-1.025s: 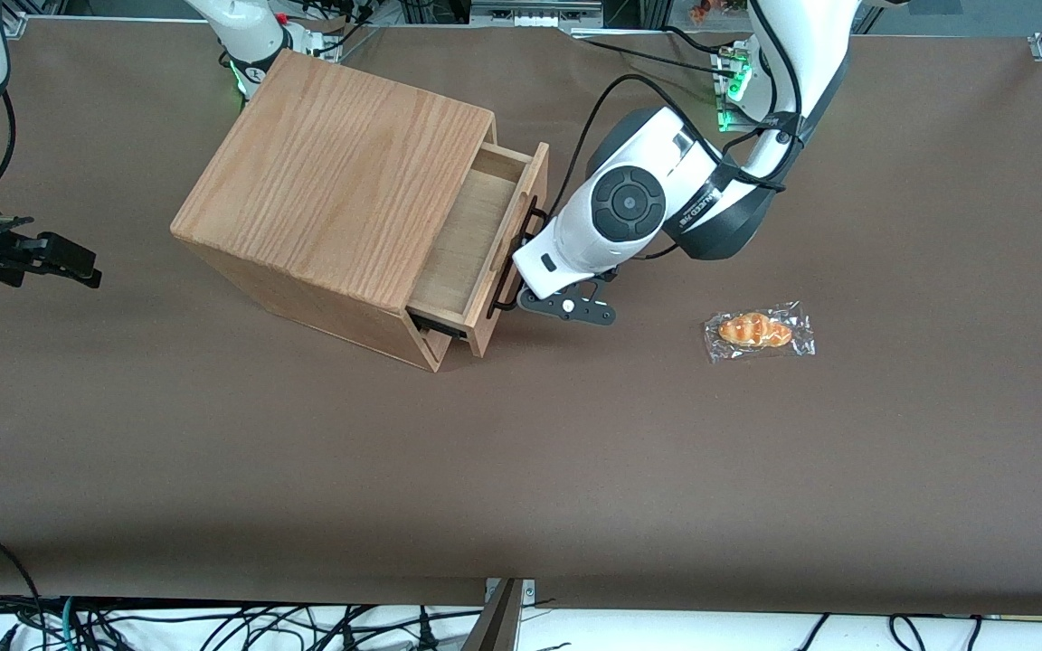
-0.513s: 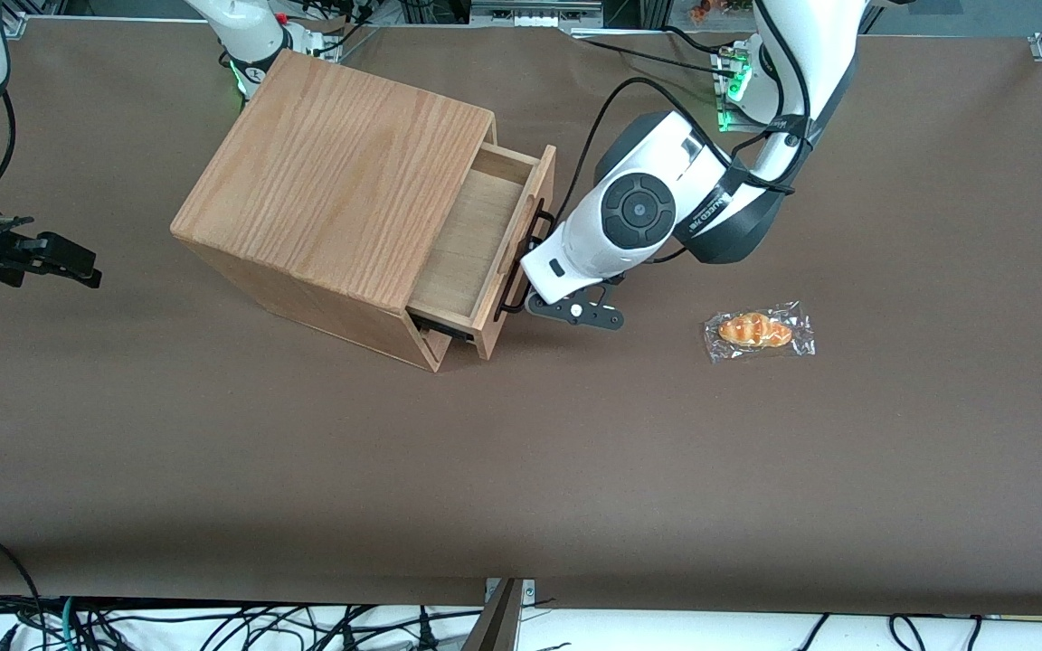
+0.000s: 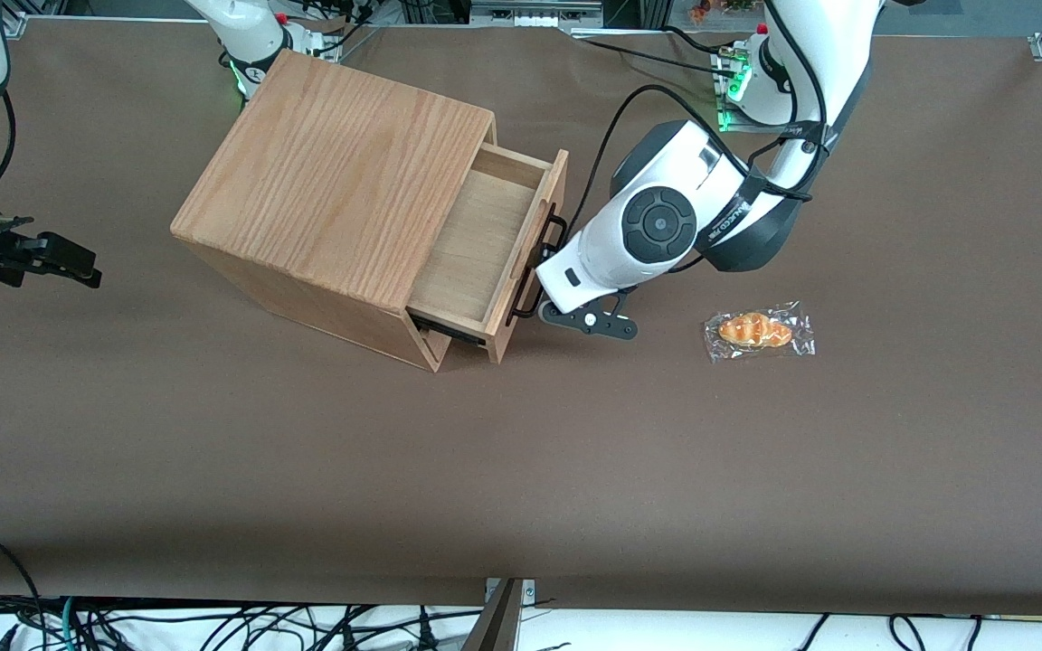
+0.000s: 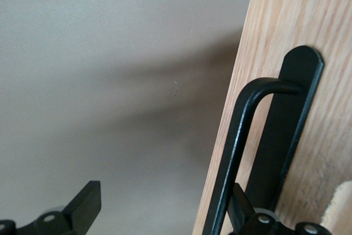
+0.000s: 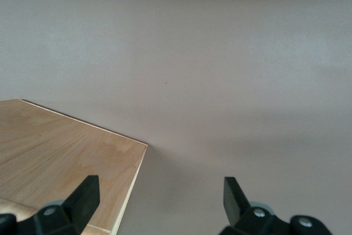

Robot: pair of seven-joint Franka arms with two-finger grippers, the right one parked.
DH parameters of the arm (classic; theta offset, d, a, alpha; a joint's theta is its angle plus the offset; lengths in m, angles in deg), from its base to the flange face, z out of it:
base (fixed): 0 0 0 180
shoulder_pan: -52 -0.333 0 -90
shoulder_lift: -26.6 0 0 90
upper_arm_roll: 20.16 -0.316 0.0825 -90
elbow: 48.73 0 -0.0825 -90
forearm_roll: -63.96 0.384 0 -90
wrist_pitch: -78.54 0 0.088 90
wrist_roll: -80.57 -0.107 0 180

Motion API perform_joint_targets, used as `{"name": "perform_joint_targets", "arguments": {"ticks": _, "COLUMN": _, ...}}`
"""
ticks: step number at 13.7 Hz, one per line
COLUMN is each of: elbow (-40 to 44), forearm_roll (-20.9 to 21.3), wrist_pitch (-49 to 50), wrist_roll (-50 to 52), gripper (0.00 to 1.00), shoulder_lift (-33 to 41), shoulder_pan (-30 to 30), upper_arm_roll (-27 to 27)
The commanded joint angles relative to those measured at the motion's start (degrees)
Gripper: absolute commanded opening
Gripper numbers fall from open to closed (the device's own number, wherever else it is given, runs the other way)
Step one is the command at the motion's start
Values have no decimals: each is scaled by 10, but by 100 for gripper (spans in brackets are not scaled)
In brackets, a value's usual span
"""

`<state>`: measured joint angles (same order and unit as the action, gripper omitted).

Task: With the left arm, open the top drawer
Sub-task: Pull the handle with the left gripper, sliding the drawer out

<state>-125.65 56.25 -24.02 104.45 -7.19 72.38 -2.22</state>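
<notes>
The oak-grain wooden box stands on the brown table, and its top drawer is pulled partly out, showing a bare wooden floor. The thin black bar handle runs across the drawer front. My left arm's gripper is at that handle, in front of the drawer, and it is open. In the left wrist view one finger sits between the handle bar and the drawer front. The other finger stands well apart over the table. The gripper's middle holds nothing.
A croissant in clear wrap lies on the table toward the working arm's end, near the arm's gripper. Brown table surface stretches nearer the front camera. Cables run along the table's front edge.
The top drawer has slid further out of the box, toward the working arm's end. The left gripper and wrist moved the same way with the handle.
</notes>
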Motion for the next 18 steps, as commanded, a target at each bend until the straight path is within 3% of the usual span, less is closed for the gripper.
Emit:
{"name": "perform_joint_targets", "arguments": {"ticks": 1, "elbow": -12, "forearm_roll": -5, "wrist_pitch": 10, "wrist_roll": -30, "gripper": 100, "shoulder_lift": 17, "shoulder_pan": -21, "upper_arm_roll": -5}}
{"name": "perform_joint_targets", "arguments": {"ticks": 18, "elbow": -16, "forearm_roll": -6, "wrist_pitch": -12, "wrist_roll": 35, "gripper": 100, "shoulder_lift": 5, "shoulder_pan": -4, "upper_arm_roll": -4}}
